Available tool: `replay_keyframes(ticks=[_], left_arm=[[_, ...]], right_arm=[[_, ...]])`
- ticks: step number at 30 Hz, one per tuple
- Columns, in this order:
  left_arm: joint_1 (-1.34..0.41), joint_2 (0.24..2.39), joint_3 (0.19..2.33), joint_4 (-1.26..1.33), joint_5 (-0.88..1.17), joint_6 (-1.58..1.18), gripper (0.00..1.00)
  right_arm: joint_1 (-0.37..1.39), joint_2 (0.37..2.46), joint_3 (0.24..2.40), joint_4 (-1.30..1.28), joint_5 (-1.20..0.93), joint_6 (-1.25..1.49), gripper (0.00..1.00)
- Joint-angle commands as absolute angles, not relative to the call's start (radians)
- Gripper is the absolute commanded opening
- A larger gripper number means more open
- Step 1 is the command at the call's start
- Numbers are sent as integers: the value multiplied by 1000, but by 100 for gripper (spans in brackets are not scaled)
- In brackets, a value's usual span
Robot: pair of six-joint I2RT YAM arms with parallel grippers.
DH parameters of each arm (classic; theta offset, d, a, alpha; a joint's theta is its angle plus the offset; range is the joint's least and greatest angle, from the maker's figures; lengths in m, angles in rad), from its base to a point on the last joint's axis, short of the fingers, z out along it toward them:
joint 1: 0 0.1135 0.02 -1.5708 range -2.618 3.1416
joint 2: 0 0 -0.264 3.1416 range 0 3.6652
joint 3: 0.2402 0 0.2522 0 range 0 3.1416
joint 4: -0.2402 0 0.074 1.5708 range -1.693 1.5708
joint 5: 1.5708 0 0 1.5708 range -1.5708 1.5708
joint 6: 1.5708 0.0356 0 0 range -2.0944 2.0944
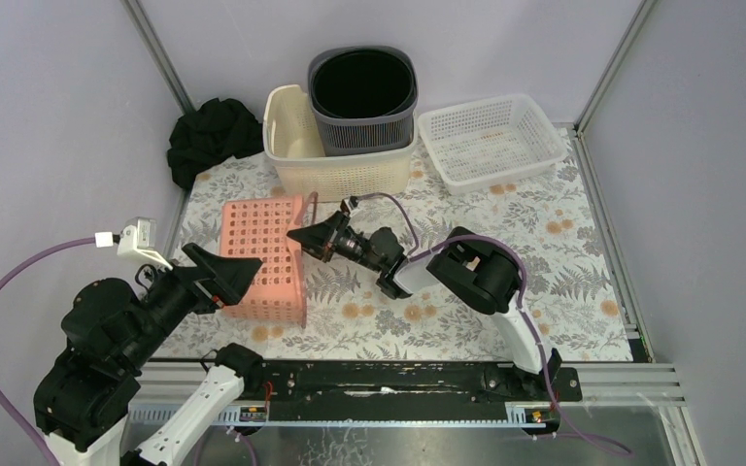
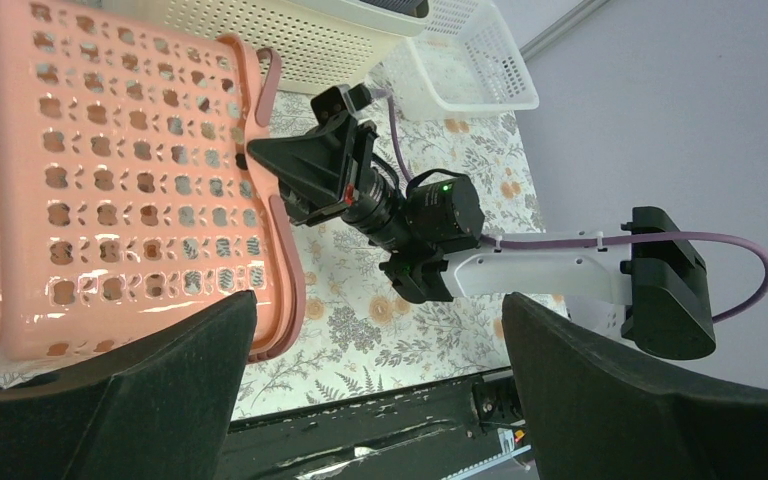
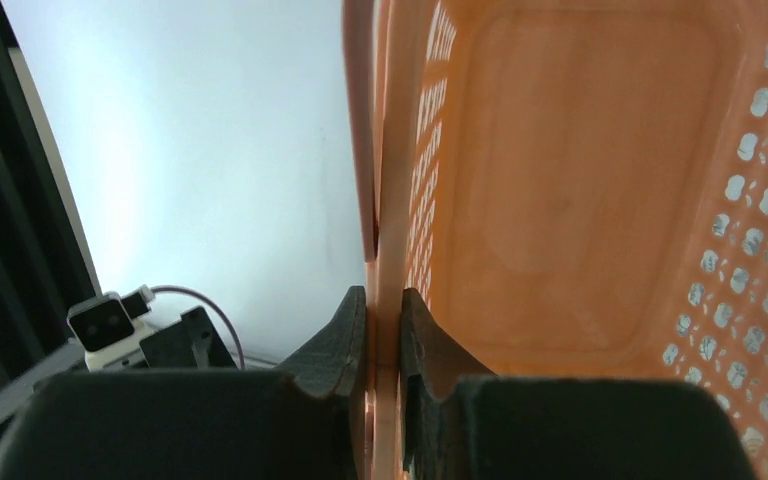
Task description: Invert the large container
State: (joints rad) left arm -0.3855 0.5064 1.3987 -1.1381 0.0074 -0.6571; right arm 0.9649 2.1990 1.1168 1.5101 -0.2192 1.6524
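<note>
**1. Status**
The pink basket [image 1: 264,254] lies just in front of the cream basket [image 1: 340,170]. It appears to be on its side, with its opening facing right. The right gripper [image 3: 384,320] is pinched narrow on the rim [image 3: 386,200] of that opening, in front of the cream basket's left part. The left gripper [image 2: 375,400] is spread wide and holds nothing. It sits further in front of the cream basket and to its left, at the pink basket's near corner.

**2. Hazards**
- The grip is a fingertip pinch by 1 gripper on a thin rim. As the basket turns, its weight may twist the rim out of the jaws, and the basket would drop back onto its side.
- The rim looks flexible. If it bends, the basket may lag behind the wrist.
- If the basket rolls away from the arms, it may strike the cream basket, which holds the grey basket [image 1: 362,97].
- If it rolls the other way, it may foul the open left gripper.

**3. Not visible**
- The right wrist view cuts off the rim below the jaws, so how deeply it is seated cannot be judged.
- No view shows where the pink basket meets the table [image 1: 544,262], so it is unclear whether any edge is lifted.
- From the 3 views it cannot be told whether the left gripper touches the basket.
</note>
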Motion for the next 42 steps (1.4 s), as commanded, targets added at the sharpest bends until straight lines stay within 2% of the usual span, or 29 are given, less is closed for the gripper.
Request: replay_keyframes(ticks=[1,7,11,13,16,18,23,28,33,37,42], left_arm=[[-389,517,1384,-1120,-3,-656,100],[-388,513,1377,-1121,0,-658,100],[-389,512,1366,-1123,1,-659,100],[-388,511,1360,-1123,3,-663,100],[-388,510,1352,-1123,4,-667,100],[-389,510,1349,-1123,4,-669,100],[-388,508,1342,-1123,9,-676,100],[-388,507,1326,-1122,12,-680,100],[-388,506,1316,-1111,15,-683,100],[-388,505,1312,-1110,13,-680,100],[-388,498,1298,-1109,4,-677,100]], right_arm=[[964,2206,1080,1704,-162,1626,0],[932,2179,927,1703,-172,1593,2],[894,2137,784,1700,-190,1579,20],[876,2118,722,1700,-204,1570,34],[854,2105,654,1697,-233,1564,46],[842,2106,624,1672,-257,1568,53],[815,2107,552,1613,-293,1574,59],[803,2018,540,1309,-329,1491,72],[773,1919,596,886,-375,1378,77],[745,1832,623,654,-388,1264,77],[742,1677,685,432,-347,1111,72]])
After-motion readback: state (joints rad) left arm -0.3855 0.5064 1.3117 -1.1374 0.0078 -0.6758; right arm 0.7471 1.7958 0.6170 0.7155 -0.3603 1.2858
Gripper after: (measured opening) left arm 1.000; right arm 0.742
